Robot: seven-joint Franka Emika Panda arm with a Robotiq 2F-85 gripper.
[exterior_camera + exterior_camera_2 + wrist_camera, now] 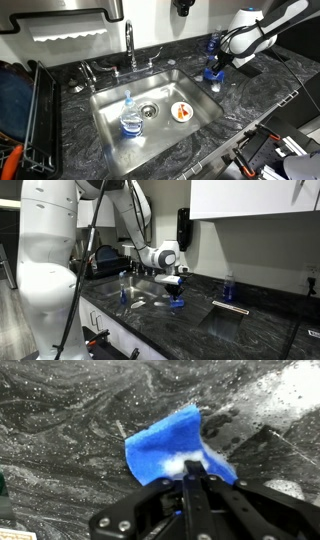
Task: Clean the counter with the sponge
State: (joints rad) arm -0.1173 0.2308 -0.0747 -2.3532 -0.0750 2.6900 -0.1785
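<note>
Blue block: the sponge (165, 445), soft and buckled where it is gripped, its free part fanning out ahead of the fingertips.
Location: on the counter (60, 420), just right of the sink (170, 88) and near its far right corner in an exterior view.
Pincer: the gripper (190, 468) is clenched on the sponge. In the wrist view we see the two fingers meeting over the sponge's near edge.
Contact: in both exterior views the sponge sits at stone level directly beneath the gripper. We cannot confirm that its underside bears on the stone.
Governing relation: the sponge lies under and ahead of the fingertips and spreads to the far left in the wrist view. Its long axis runs slantwise across the line of the fingers. Only one arm is present, so reach is not in question.
Surface: dark marbled stone, with droplets and a wet sheen around the sponge.
Step in hand: we judge this to be a wiping stroke, with most of the counter not yet covered.
Next move: a sweep should run broadside to the long axis, under steady downward pressure.
Hazards: the sink edge lies just to the left, and a small blue bottle (212, 43) stands near on the far side. The clear bottle (130, 120) inside the sink is well apart.
</note>
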